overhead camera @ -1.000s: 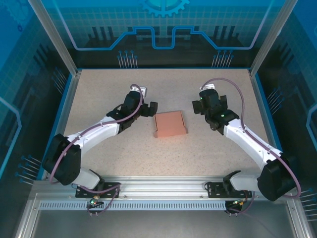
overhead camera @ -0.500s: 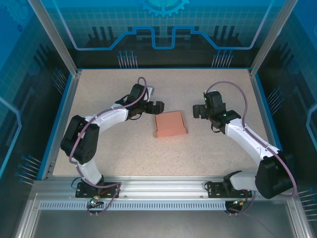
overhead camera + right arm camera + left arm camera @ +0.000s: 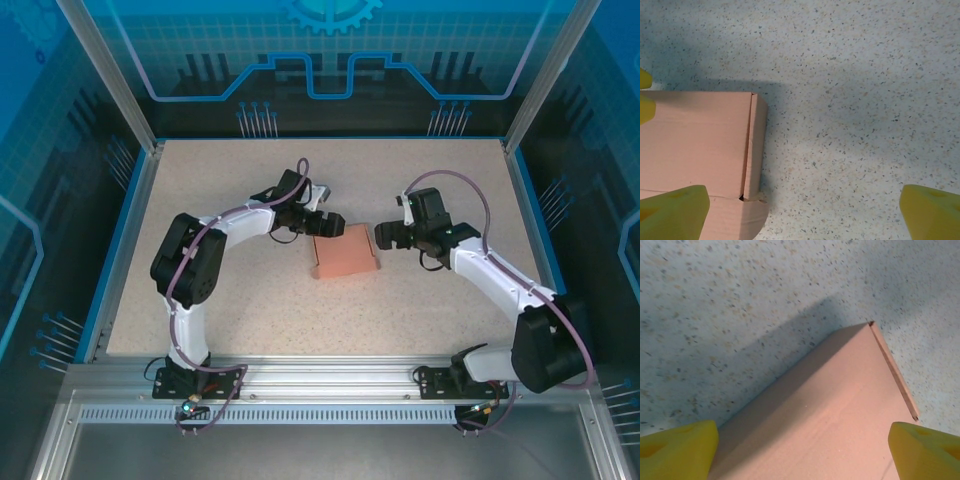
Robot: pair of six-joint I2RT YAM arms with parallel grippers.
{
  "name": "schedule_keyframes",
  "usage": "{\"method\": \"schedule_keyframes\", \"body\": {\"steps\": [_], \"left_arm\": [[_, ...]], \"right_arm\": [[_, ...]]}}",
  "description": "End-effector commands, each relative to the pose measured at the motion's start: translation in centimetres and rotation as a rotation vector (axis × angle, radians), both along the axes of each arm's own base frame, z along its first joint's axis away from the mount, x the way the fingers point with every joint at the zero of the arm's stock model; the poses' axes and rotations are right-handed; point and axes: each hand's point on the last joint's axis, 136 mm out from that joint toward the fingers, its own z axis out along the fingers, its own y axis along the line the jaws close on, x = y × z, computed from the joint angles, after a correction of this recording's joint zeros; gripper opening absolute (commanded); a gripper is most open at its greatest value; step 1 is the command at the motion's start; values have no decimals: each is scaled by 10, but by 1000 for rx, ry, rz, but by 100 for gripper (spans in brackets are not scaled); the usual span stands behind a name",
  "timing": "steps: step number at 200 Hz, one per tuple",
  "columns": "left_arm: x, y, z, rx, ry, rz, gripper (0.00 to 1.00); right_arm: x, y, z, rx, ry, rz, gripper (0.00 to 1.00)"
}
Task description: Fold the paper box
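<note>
**Top external view.** The paper box is seen lying flat near the middle of the speckled worktop, between the two arms. The left tool is placed at the box's upper-left corner and the right tool just beside its upper-right corner. This placement is judged to bracket the card from both sides, so that one side can be steadied while the other is worked. Neither tool is seen to hold anything.

**Left wrist view.** The left tool is held low over the box, which takes up the lower right of the frame and is aimed corner-first toward the top. The yellow fingertips are spread to the two bottom corners of the frame. The jaws stand wide, with nothing gripped and the card lying beneath the gap. A thin seam is shown along the box's right edge.

**Right wrist view.** The right tool is likewise spread wide and empty. Its fingertips are set with one over the box's edge and the other over bare worktop. The box lies at the left of the frame, with a narrow strip along its right side and a rounded flap at the bottom. No card is touched.
</note>
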Motion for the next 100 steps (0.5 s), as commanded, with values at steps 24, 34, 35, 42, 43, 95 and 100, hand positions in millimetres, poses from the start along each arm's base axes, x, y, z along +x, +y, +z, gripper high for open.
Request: {"method": "schedule_keyframes", "body": {"steps": [24,34,35,42,43,95,100], "left_arm": [[-32,-4,3,-52,62,-74,84],[-40,-5,4,-60,68,-81,84],[-40,-5,5,-62,66,-82,84],[-46,-7,5,-69,74,-90,83],[-47,-7,5,-70,75,-91,83],[-74,-16,10,-89,83,-118,78],[-72,-15,9,-82,77,-112,78]], "right_arm": [[-8,6,-12,-7,63,44,98],[-10,8,-13,-7,75,54,98],[-10,8,-13,-7,77,53,98],[-12,9,-14,-3,86,60,98],[-12,9,-14,-3,87,61,98],[-29,13,-22,19,158,94,98],[-31,15,-24,36,169,98,98]]}}
